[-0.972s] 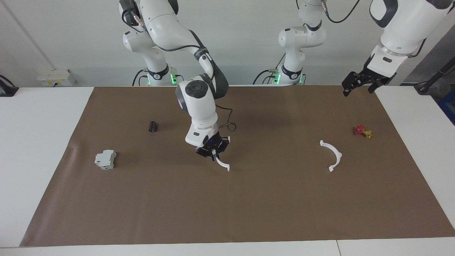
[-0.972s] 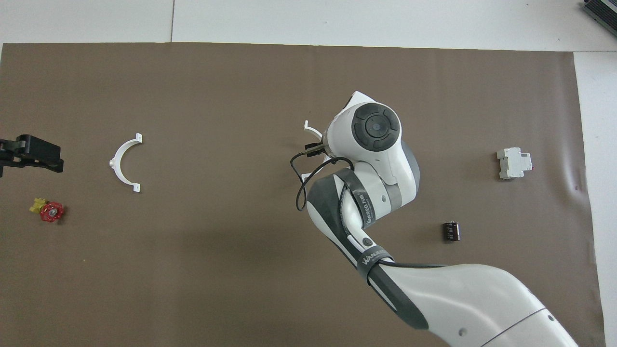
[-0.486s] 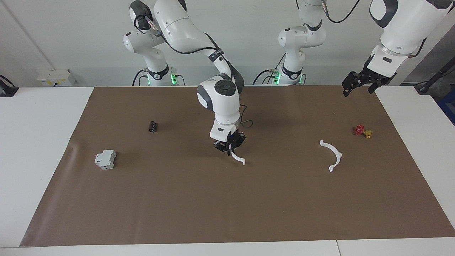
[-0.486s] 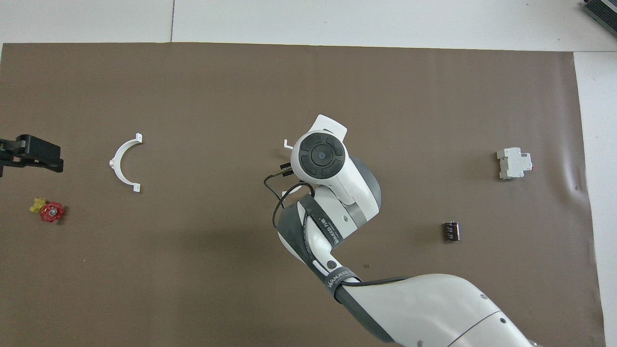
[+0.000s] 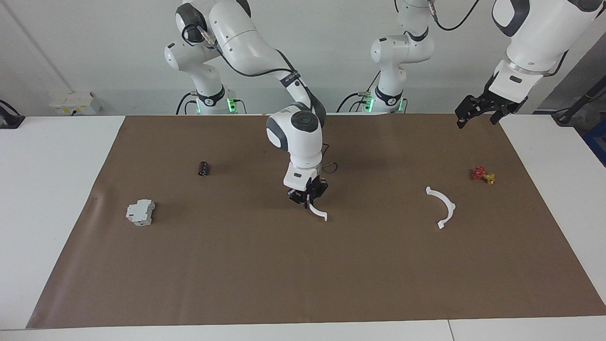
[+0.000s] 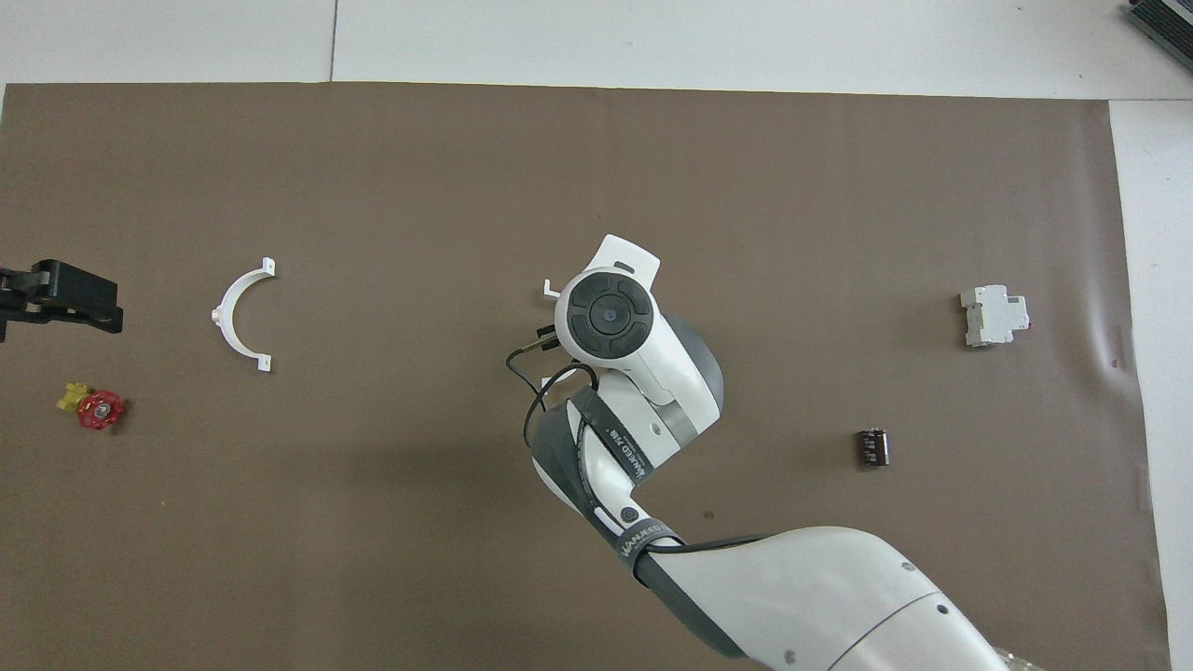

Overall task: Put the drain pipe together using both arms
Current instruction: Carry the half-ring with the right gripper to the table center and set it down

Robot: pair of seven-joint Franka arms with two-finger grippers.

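Note:
The drain pipe is in two white half-rings. One half-ring [image 5: 319,212] hangs from my right gripper [image 5: 308,201], which is shut on the middle of its arc over the middle of the brown mat. In the overhead view the right arm's wrist covers most of this piece, and only the two ends of the half-ring [image 6: 550,287] poke out. The other half-ring [image 5: 443,206] [image 6: 237,315] lies flat on the mat toward the left arm's end. My left gripper [image 5: 476,121] [image 6: 63,302] hangs open and holds nothing, high over that end of the mat.
A small red and yellow valve [image 5: 483,175] [image 6: 93,408] lies near the loose half-ring. Toward the right arm's end sit a grey-white boxy block [image 5: 140,212] [image 6: 994,315] and a small black cylinder [image 5: 203,168] [image 6: 872,447]. White table [image 5: 57,189] surrounds the mat.
My right gripper has carried its half-ring toward the left arm's end of the table, most of the way in the first half second. The left arm has not moved.

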